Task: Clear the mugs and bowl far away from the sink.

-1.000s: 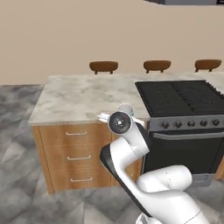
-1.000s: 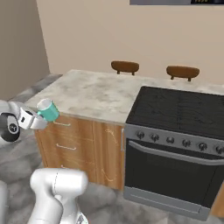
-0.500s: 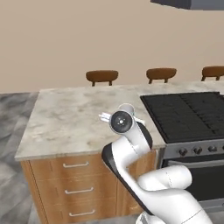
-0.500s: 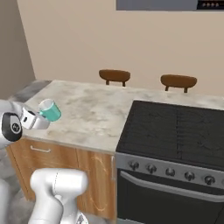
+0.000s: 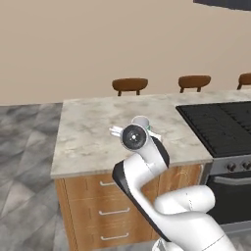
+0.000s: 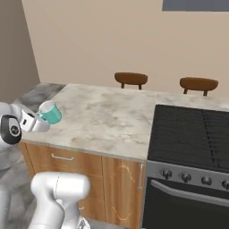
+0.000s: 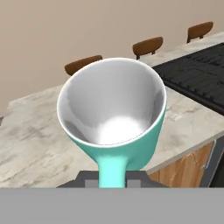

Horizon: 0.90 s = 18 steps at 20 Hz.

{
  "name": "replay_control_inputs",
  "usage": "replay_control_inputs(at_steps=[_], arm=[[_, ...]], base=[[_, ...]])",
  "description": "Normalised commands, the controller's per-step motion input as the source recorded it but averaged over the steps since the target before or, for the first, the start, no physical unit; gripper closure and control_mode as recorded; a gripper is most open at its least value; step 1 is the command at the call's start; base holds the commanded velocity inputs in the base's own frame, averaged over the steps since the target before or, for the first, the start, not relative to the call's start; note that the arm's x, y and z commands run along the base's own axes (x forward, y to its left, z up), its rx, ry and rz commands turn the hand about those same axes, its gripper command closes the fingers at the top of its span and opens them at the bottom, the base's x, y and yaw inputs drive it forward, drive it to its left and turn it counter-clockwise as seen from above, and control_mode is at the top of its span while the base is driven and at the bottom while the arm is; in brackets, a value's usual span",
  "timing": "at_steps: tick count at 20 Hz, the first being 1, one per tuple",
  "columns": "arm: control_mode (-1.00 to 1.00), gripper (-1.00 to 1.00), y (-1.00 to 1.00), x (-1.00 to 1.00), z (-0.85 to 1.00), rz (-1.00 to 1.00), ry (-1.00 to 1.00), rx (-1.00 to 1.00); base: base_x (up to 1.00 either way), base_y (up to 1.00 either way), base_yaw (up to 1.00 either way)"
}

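- Hand view: we see our gripper clamped on the handle of the light teal mug, the jaws pressed in against that handle from either side. The mug's white inside faces the camera and its mouth tips toward us.
- In the same view the mug hangs above the marble counter, clear of its surface, with the black cooktop off to the right and three brown stools lined up behind the counter against the beige wall.
- In the right base view the mug sits at the tip of our white arm, tilted, over the counter's near left corner just above the front edge.
- The gripper there is mostly hidden behind the mug and the wrist housing, so we cannot make out the fingers themselves from that side.
- In the left base view the wrist blocks most of the mug; only its pale rim peeks above the joint, over the front part of the counter.
- The cooktop lies well apart from the mug, to the right, with wooden drawers under the counter.
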Motion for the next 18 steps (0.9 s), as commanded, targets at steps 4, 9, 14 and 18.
replay_control_inputs(at_steps=[4, 9, 14, 18], arm=[[1.0, 1.0, 0.0, 0.0, 0.0, 0.0, 0.0, 0.0], [1.0, 1.0, 0.0, 0.0, 0.0, 0.0, 0.0, 0.0], [-1.0, 1.0, -0.07, 0.64, -0.17, 0.0, 0.34, 0.0], [-1.0, 1.0, -0.18, 0.44, -0.43, 0.0, 0.35, 0.0]], base=[[0.62, 0.0, 0.0], [0.77, -0.01, 0.0], [0.0, 0.0, 0.0], [0.0, 0.0, 0.0]])
